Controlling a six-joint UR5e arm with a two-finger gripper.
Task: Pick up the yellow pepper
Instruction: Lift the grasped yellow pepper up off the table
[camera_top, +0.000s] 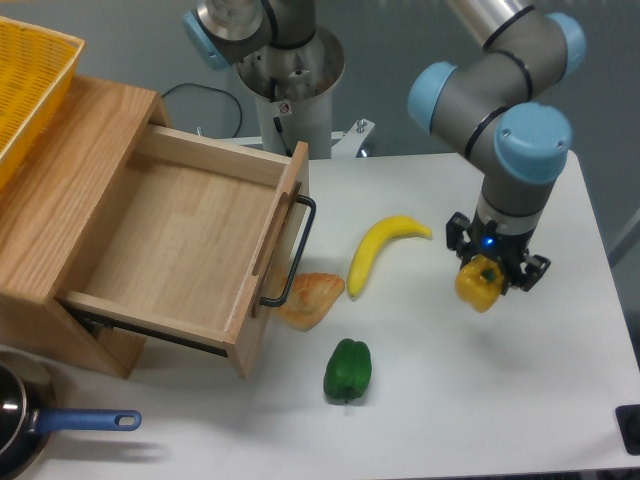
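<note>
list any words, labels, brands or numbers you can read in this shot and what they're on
None can be read.
The yellow pepper, gripper, banana, green pepper, wooden drawer, yellow basket and blue-handled pan show no print.
The only sign is a blue light on the gripper, with no text.

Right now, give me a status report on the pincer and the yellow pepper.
Pincer shut on yellow pepper. Pepper looks lifted clear of the table. Banana and green pepper lie apart to its left, nothing in the way.

Bare table (480, 400) lies right of the green pepper (347, 370); the banana (380, 250) lies leftward.
</note>
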